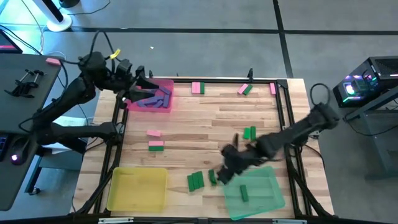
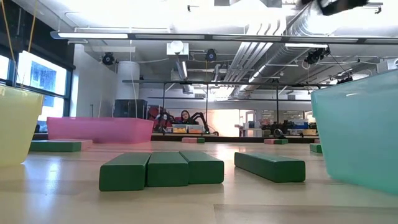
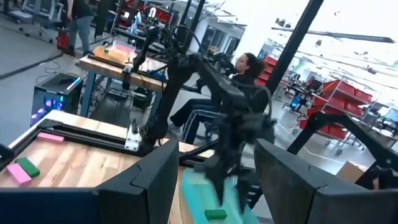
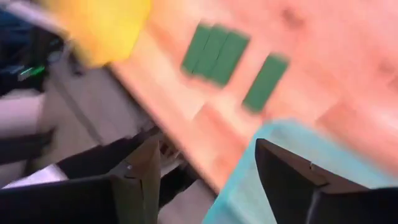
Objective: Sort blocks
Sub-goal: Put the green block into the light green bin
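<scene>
Purple blocks (image 1: 155, 99) lie in the pink tray (image 1: 166, 87) at the far left. My left gripper (image 1: 144, 84) hovers open at that tray's left side, with nothing between its fingers (image 3: 163, 167). One green block (image 1: 244, 193) lies in the green tray (image 1: 270, 199) at the near right. My right gripper (image 1: 224, 170) stands open and empty above that tray's left rim (image 4: 273, 134). Loose green blocks (image 1: 196, 180) lie flat on the table just left of it, shown in the right wrist view as a row of three green blocks (image 4: 214, 53) and a single green block (image 4: 265, 81).
A yellow tray (image 1: 137, 188) stands at the near left. Pink blocks (image 1: 154, 132) and green blocks (image 1: 155, 146) lie mid-table, a green pair (image 1: 250, 132) lies right of centre, and more blocks (image 1: 198, 88) lie along the far edge. A black frame (image 1: 283, 106) borders the table.
</scene>
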Controlling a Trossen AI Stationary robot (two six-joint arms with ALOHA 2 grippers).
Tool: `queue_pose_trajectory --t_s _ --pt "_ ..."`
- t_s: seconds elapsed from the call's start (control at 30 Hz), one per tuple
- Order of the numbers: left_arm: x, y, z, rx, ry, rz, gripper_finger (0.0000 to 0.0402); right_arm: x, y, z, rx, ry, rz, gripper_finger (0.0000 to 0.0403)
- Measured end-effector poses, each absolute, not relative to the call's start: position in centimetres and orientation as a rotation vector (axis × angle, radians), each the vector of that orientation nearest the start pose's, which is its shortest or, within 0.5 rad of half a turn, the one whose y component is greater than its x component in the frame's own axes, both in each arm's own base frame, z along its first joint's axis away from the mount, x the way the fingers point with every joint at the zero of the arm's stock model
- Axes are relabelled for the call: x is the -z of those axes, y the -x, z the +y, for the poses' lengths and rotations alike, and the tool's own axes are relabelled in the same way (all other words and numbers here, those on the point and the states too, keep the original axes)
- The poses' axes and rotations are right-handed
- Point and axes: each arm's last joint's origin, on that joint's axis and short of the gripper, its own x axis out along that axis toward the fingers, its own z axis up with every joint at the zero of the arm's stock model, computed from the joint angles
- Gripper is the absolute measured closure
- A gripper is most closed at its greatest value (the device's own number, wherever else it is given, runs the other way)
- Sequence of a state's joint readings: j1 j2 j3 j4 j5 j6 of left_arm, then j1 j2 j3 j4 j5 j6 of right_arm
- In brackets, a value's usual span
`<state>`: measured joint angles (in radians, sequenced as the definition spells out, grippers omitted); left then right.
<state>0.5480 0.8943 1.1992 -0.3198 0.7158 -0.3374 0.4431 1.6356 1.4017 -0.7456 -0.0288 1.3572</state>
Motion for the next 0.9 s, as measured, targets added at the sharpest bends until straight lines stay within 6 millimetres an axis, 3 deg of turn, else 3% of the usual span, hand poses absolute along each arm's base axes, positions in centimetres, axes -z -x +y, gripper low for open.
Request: queue_pose_trajectory --t_s 0.17,0.43,0.73,0.9 --pt "-44.0 -13.9 6.4 0.154 0.300 0.036 0.0207 -25.2 -34.9 12.9 0.446 -1.012 1.198 0.0208" --pt "-42.7 -13.7 6.3 0.146 0.215 0.138 0.0207 -20.9 -39.5 12.8 0.562 -1.073 1.350 0.0209" --pt "-42.4 -13.6 6.3 0.146 0.216 0.163 0.0207 -16.9 -41.8 13.5 0.694 -1.044 1.490 0.0209" --pt "-42.4 -13.6 6.3 0.145 0.217 0.164 0.0207 -15.9 -41.9 13.6 0.724 -1.030 1.521 0.0209"
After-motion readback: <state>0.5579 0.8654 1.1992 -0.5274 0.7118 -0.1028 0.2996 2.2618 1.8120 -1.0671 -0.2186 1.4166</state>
